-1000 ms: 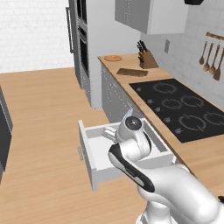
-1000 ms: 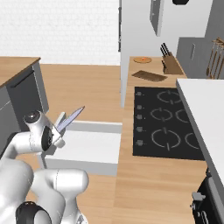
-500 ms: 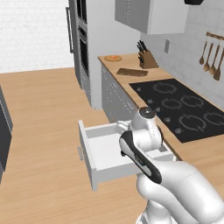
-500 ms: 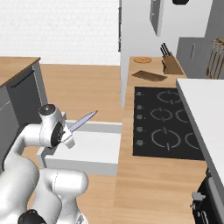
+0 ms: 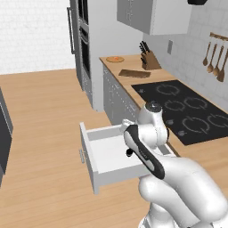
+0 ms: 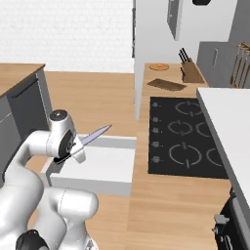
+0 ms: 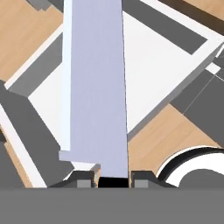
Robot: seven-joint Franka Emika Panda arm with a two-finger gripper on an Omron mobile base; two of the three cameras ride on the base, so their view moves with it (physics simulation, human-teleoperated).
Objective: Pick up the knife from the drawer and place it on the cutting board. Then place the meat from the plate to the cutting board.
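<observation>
My gripper [image 6: 69, 155] is shut on the black handle of the knife [image 6: 95, 134], whose silver blade points up and toward the stove above the open drawer [image 6: 100, 165]. In the hand view the blade [image 7: 94, 87] runs up from between my fingertips [image 7: 85, 179], over the drawer's white interior [image 7: 162, 65]. In the left base view my own arm hides the hand, in front of the drawer [image 5: 104, 153]. The dark cutting board [image 5: 133, 73] [image 6: 167, 84] lies on the far counter. Behind it sits the round plate [image 5: 115, 59] [image 6: 158, 66], with the meat a small orange-red spot on it.
A wooden knife block [image 5: 149, 58] [image 6: 188, 71] stands beside the board by the wall. The black cooktop [image 5: 182, 111] [image 6: 188, 136] lies between the drawer and the board. Wooden utensils [image 5: 216, 64] hang on the wall. A tall oven cabinet [image 5: 82, 40] stands past the counter's end.
The arm has swung toward the counter with the knife in its grip. The blade has risen above the drawer and now points more toward the stove.
</observation>
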